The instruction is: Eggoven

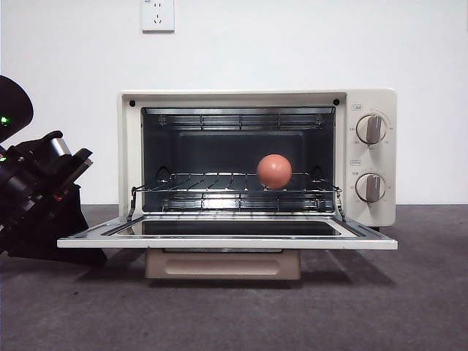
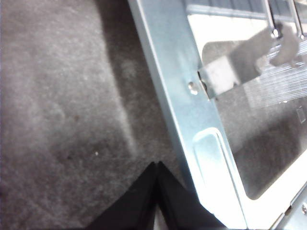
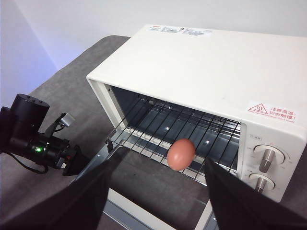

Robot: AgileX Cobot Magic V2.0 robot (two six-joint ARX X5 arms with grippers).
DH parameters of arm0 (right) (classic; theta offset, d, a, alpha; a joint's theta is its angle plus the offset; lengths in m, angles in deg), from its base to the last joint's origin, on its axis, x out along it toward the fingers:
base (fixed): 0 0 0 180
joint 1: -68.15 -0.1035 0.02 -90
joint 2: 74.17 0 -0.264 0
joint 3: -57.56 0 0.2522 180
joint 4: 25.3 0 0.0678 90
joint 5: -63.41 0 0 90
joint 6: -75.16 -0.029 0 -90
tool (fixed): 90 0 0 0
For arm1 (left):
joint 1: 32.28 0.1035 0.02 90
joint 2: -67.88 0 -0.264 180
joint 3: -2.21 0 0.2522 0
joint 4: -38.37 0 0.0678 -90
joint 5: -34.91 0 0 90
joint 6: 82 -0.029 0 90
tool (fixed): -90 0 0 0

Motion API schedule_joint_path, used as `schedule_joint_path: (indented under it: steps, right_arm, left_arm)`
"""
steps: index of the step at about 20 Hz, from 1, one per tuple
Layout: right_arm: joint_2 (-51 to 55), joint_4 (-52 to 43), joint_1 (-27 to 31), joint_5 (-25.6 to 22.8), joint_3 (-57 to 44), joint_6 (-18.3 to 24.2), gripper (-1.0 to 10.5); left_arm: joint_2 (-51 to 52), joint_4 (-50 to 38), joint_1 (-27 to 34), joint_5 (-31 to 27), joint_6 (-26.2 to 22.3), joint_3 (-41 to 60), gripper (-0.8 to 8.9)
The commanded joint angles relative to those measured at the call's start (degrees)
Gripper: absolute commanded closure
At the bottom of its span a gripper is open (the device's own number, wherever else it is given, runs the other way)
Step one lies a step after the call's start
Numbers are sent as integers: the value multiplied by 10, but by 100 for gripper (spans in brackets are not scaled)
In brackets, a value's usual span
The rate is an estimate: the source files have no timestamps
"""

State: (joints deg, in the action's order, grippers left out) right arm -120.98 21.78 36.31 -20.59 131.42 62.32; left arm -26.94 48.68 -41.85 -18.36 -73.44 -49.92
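The reddish-brown egg point(image 1: 274, 170) point(image 3: 181, 154) rests on the wire rack point(image 1: 219, 183) inside the cream toaster oven point(image 1: 369, 102) point(image 3: 201, 62), toward the right front of the rack. The oven's glass door point(image 1: 227, 232) lies folded down flat. My right gripper point(image 3: 160, 163) is open, held high and back from the oven; the egg shows between its jaws but nothing touches it. My left gripper point(image 2: 157, 164) is shut and empty, low on the table beside the door's left corner point(image 2: 211, 143). Its arm point(image 1: 36, 197) shows at the left.
Two knobs point(image 1: 371, 129) sit on the oven's right panel. Grey table surface point(image 1: 234, 314) stretches in front of the oven. A white wall with an outlet point(image 1: 157, 14) stands behind. The door's hinge bracket point(image 2: 240, 62) is close to the left gripper.
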Motion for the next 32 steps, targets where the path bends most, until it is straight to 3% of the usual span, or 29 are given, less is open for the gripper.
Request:
schedule_joint_path:
  steps: [1,5,12,21,32]
  right_arm:
    - [-2,-2,-4,-2,7,5,633]
    - [-2,-2,-4,-3,7,5,633]
    - [-2,-2,-4,-3,7,4,633]
    - [-2,-2,-4,-5,7,2,633]
    - [-3,-1,-4,-4,7,2,633]
  left_arm:
    - [-12,-11,-5,27,9,-3,808]
    - [-12,-40,4,79,38,-3,808]
    - [-10,-162,38,146,147,-4,808]
    - [-10,-373,52,127,283,-6,808]
    - [41,-334,43,126,280,-6,808]
